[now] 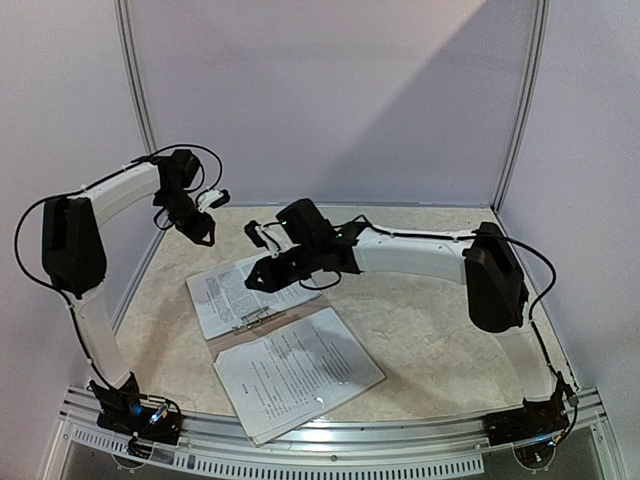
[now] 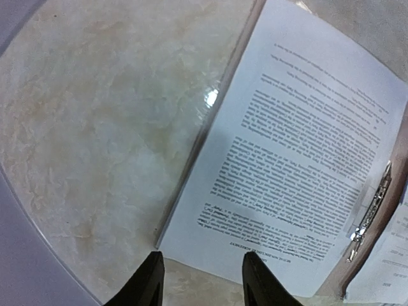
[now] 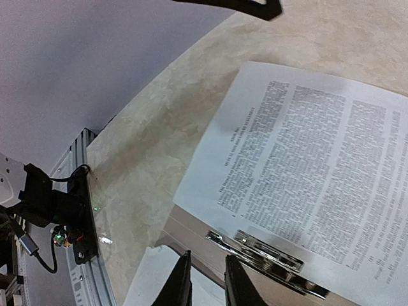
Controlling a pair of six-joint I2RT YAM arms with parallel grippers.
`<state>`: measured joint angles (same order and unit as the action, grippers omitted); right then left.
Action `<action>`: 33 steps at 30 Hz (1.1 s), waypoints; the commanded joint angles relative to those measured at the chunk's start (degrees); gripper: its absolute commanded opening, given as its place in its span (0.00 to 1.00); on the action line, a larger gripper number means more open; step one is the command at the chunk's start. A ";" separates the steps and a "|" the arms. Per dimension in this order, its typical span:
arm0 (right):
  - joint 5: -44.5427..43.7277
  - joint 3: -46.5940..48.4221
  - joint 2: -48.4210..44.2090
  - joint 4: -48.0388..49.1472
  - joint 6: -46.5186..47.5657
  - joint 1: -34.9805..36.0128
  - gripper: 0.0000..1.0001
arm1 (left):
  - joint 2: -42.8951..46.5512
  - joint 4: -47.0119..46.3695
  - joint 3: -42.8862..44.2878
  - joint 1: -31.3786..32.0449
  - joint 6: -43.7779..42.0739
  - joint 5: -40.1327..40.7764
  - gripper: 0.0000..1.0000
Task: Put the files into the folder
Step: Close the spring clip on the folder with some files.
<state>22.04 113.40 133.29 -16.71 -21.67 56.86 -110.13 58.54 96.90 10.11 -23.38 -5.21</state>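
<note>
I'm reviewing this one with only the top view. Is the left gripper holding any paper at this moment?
Observer: No. Its wrist view shows the left gripper open and empty, over the edge of a printed sheet.
Operator: And the right gripper?
Observer: The right gripper is empty too. Its wrist view shows the fingers a narrow gap apart, close to the silver clip on the folder.
</note>
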 commanded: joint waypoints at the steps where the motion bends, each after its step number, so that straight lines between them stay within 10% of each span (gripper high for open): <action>1: 0.77 3.68 6.32 0.01 0.44 0.92 0.17 | 0.58 1.60 -4.41 -0.27 1.46 -4.45 0.45; 23: -5.03 2.90 9.72 -4.45 -0.56 -0.13 0.13 | 1.02 7.22 -3.97 0.35 -0.71 -11.47 0.38; 33: -0.48 0.59 4.48 -2.66 -0.03 -1.04 0.14 | 10.93 2.83 -21.74 10.86 -17.85 -9.03 0.41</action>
<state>19.20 114.96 142.50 -19.68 -21.93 56.75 -102.61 64.55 80.82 16.21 -32.91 -17.19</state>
